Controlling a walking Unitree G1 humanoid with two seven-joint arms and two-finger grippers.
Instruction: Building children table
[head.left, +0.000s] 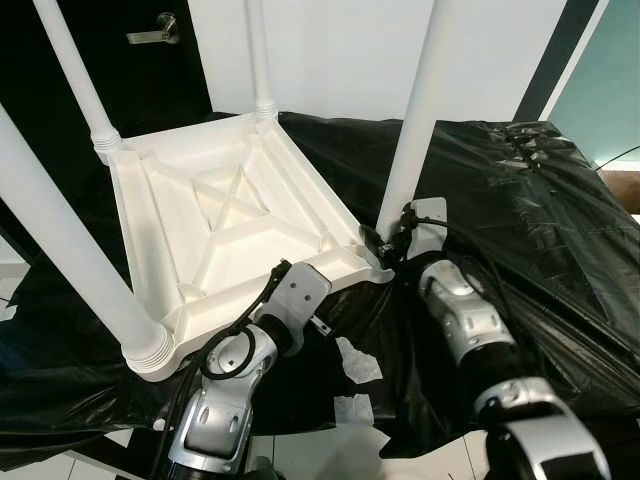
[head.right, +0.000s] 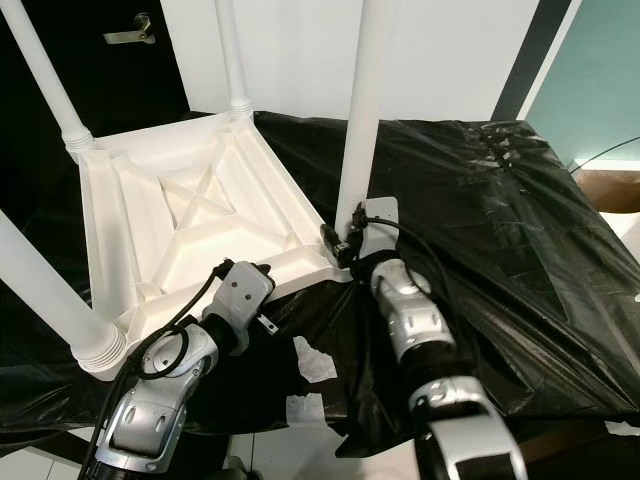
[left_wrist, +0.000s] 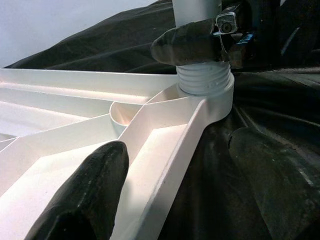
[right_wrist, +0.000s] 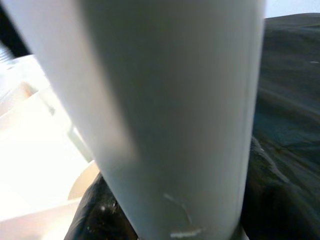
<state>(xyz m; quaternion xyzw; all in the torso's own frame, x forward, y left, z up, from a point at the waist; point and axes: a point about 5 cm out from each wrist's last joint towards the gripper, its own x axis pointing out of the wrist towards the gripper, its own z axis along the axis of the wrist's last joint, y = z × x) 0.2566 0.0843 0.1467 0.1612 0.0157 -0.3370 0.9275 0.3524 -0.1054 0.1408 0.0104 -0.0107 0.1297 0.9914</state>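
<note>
Children table (head.left: 225, 215): white plastic, lying upside down on the black sheet (head.left: 520, 200), its ribbed underside facing up.
Legs: three white legs stand up from the far and left corners; a fourth leg (head.left: 412, 120) rises at the near right corner.
Fourth leg's base: its threaded end sits in the corner socket (left_wrist: 206, 85).
Right hand (head.left: 388, 245): low on the fourth leg just above the socket, fingers closed around it; one black finger (left_wrist: 185, 44) wraps the leg's front.
Left hand (head.left: 300, 290): at the near rim of the tabletop, fingers spread apart, one black finger (left_wrist: 85, 195) over the inside of the rim and the other outside it above the sheet; whether they touch the rim cannot be told.
In the way: the standing legs crowd the view.
Around: crumpled white scraps (head.left: 355, 365) on the sheet's near edge; dark door with lever handle (head.left: 155, 30) behind; white wall, teal panel at far right.
</note>
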